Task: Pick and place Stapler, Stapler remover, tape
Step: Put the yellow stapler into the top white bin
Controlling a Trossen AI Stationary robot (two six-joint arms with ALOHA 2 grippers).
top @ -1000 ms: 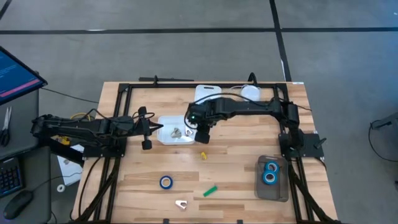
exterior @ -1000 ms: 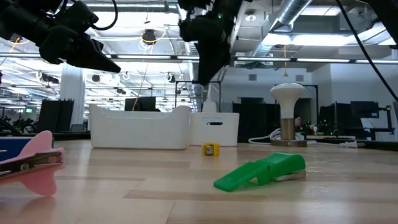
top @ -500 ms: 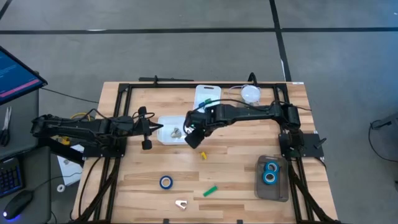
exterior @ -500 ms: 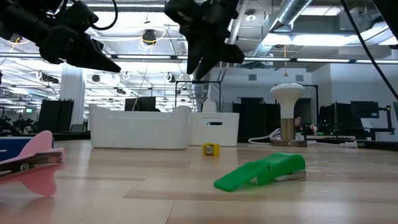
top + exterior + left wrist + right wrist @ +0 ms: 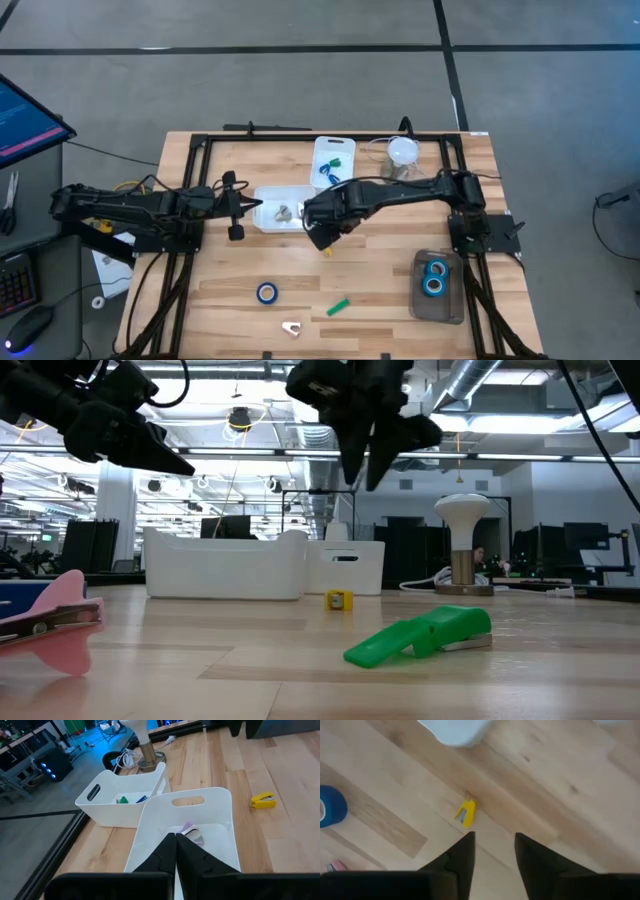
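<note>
A small yellow stapler (image 5: 327, 249) lies on the wood just near of a white tub (image 5: 268, 222). My right gripper (image 5: 320, 236) hangs open above it, fingers pointing down, and touches nothing; in the right wrist view the stapler (image 5: 465, 813) shows just ahead of the open fingers (image 5: 465, 854). A green stapler (image 5: 339, 306), a blue tape roll (image 5: 267, 292) and a pink stapler remover (image 5: 291, 327) lie toward the near edge. My left gripper (image 5: 252, 205) waits shut at the tub's left end, raised off the table.
A second white tub (image 5: 335, 150) at the far edge holds green and blue items. A grey tray (image 5: 438, 305) at the near right holds two blue tape rolls. The nearer tub holds a grey remover (image 5: 192, 833). A white lamp-like stand (image 5: 402, 150) is far right.
My right gripper has gone from beside the white tub toward the table's near edge, ending above the yellow stapler, and its wrist has rolled about its own axis. My left arm has kept still.
</note>
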